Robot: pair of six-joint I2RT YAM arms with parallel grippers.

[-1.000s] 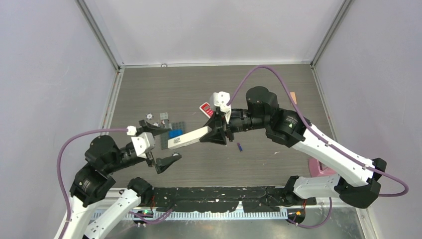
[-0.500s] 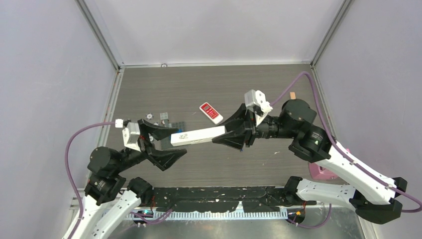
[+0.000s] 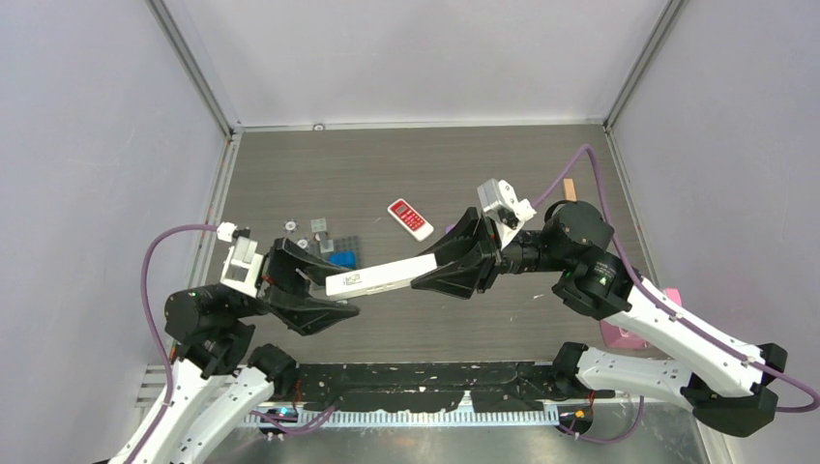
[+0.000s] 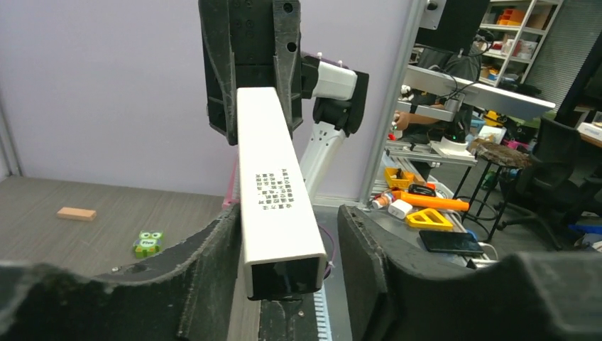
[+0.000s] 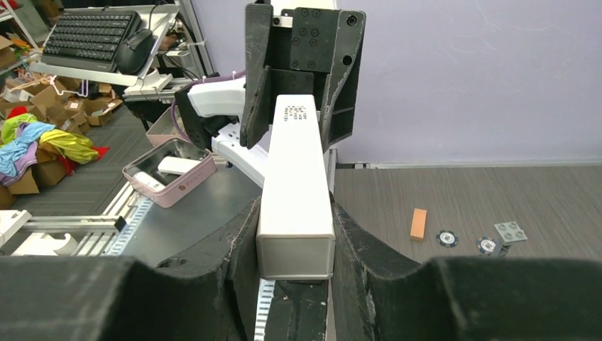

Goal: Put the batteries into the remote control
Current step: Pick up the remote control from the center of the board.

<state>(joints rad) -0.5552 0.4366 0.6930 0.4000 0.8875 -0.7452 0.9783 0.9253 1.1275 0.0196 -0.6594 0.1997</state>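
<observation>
From overhead, a white bar [image 3: 382, 275] bridges the gap between the 2 arms above the near half of the counter [image 3: 367, 174]. Its left end sits a little nearer the bases than its right. The right claw [image 3: 425, 271] is clamped on the bar's right end. The right wrist view confirms this: both black fingers [image 5: 241, 241] press flat against the white sides, and a plain closed end cap faces the camera.

The left claw [image 3: 336, 286] is half open, its fingers flanking the bar's left end. Only the left wrist view shows the fit. 1 finger lies close along the bar, and I cannot tell whether it touches. The other finger [image 4: 369, 256] stands clear with a visible gap. That view also shows this end as a dark hollow opening, and a small patch of print on the bar's face, which overhead is just a faint mark.

Only the overhead view shows the small red-faced remote [image 3: 410, 219] lying beyond the bar and a blue block [image 3: 340, 259] by the left claw. A tan block [image 5: 419, 224] shows in all 3 views. A green tag [image 4: 148, 243] shows only from the left wrist, and 2 round chips [image 5: 446, 238] only from the right and from overhead.
</observation>
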